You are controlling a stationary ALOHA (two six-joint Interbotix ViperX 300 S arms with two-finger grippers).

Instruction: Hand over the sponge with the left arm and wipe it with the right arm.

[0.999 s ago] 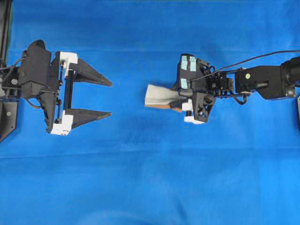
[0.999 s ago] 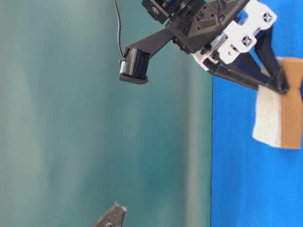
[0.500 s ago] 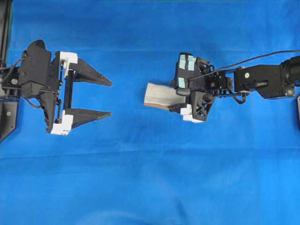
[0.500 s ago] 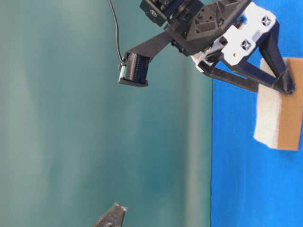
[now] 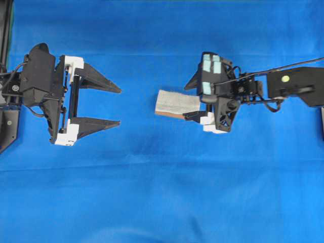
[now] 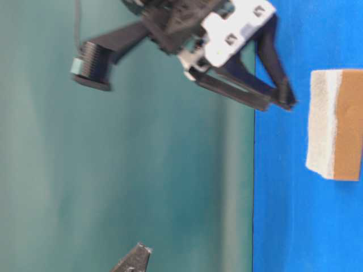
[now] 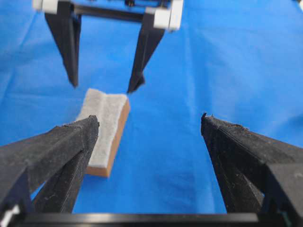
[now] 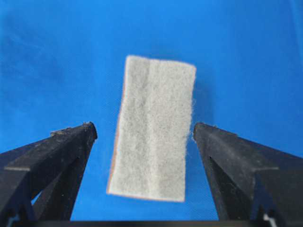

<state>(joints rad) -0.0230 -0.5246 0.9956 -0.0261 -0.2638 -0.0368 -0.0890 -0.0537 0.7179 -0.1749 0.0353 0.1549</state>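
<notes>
— So where is the sponge (image 5: 175, 104) now?
— Flat on the blue worktop (image 5: 162, 192), fuzzy side up, gripped by nothing.
— And the right pincer (image 8: 144, 132)?
— Spread wide, tips either side of the sponge's near end, clear of it.
— The left pincer (image 5: 120, 107)?
— Splayed apart too, well away from the sponge.

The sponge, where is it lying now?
In the overhead view the sponge lies flat on the blue cloth, right of centre, just before the open right gripper.
</notes>
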